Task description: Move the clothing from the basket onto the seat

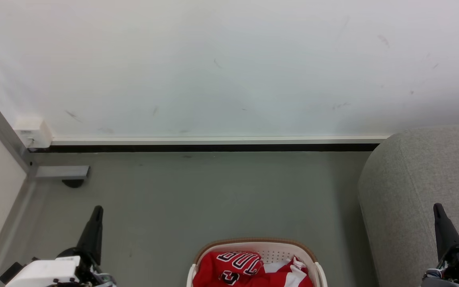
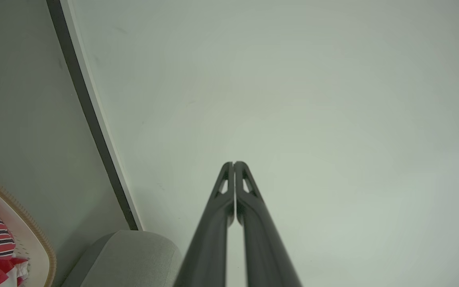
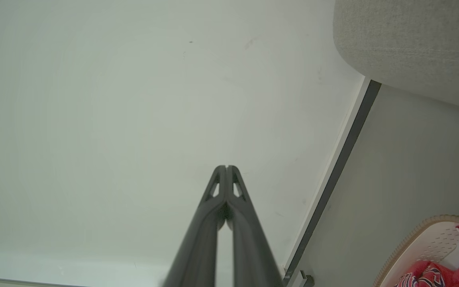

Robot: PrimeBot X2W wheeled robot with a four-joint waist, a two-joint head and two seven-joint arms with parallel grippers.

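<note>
While basket (image 1: 253,240) runs off bottom edge (jersey (image 1: 229,268) partly cut), left tool (image 2: 234,163), right tool (image 3: 226,167) pressed together.

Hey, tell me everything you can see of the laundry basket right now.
The basket is white plastic with a brown, woven-looking rim, rounded corners and small perforations in its walls. It stands upright on the grey floor, low in the head view, its near part cut off by the frame. The crumpled red jersey lies inside it. The grey sofa stands off to the robot's right, apart from it.
</note>
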